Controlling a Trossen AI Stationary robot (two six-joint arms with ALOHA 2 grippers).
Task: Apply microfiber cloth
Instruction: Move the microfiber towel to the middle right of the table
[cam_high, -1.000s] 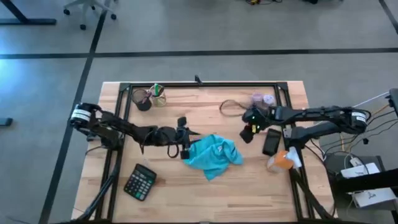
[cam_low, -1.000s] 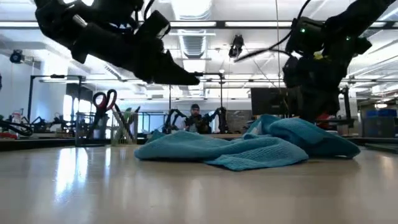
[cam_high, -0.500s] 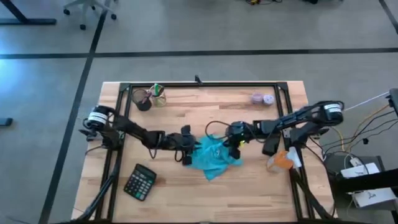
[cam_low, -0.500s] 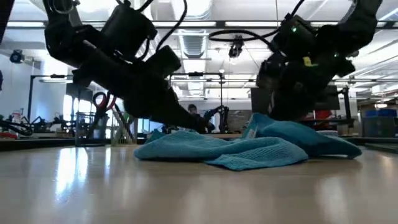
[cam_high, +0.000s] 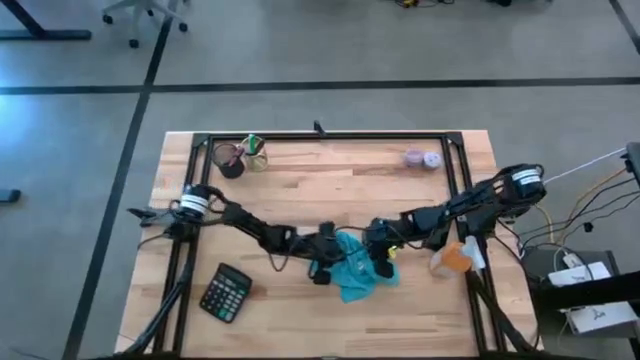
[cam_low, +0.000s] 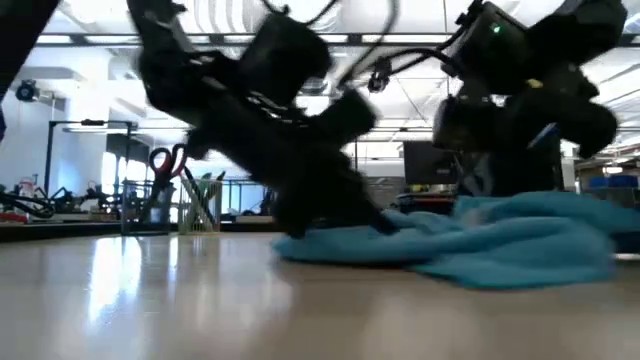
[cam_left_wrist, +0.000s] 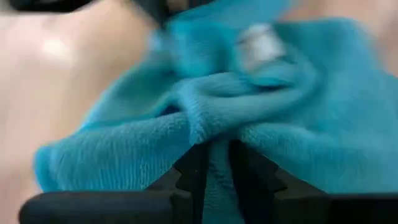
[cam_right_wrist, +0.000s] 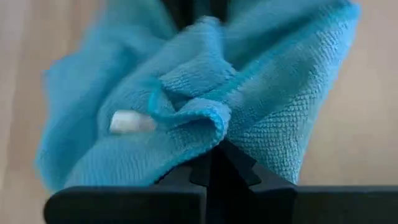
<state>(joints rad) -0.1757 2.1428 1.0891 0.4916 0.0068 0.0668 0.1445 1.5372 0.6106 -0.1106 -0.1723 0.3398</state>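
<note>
Turquoise microfiber cloth (cam_high: 352, 265) is being pinched from both sides at once: the left claw (cam_high: 322, 268) is closing its two dark fingers (cam_left_wrist: 193, 177) on a fold at the cloth's left edge, and the right claw (cam_high: 382, 262) is clamping its own fingers (cam_right_wrist: 214, 171) tight on a ridge of fabric at the right edge. Both wrist views are showing cloth bunched between the fingers, so each grip looks seated on fabric, not on the bench (cam_high: 300, 190). The cloth is lying crumpled near the middle of the bench, slightly toward the front edge, between the two claws. Judgement: the step in hand is taking hold of the cloth to spread or wipe with it. To do it well, both pinches should be holding a full fold rather than a single thin layer, and the arms should be drawing apart evenly and low, so neither side slips out or drags the pile sideways. Orientation: the heap is irregular, with no clean long axis; in the high view it is looking somewhat longer left-to-right, with a loose corner trailing toward the front edge. A small white tag (cam_right_wrist: 129, 122) is showing on the top folds. Outward from the cloth, an orange bottle (cam_high: 452, 258) is standing near the right arm, and a calculator (cam_high: 223, 293) is lying well apart at front left.
</note>
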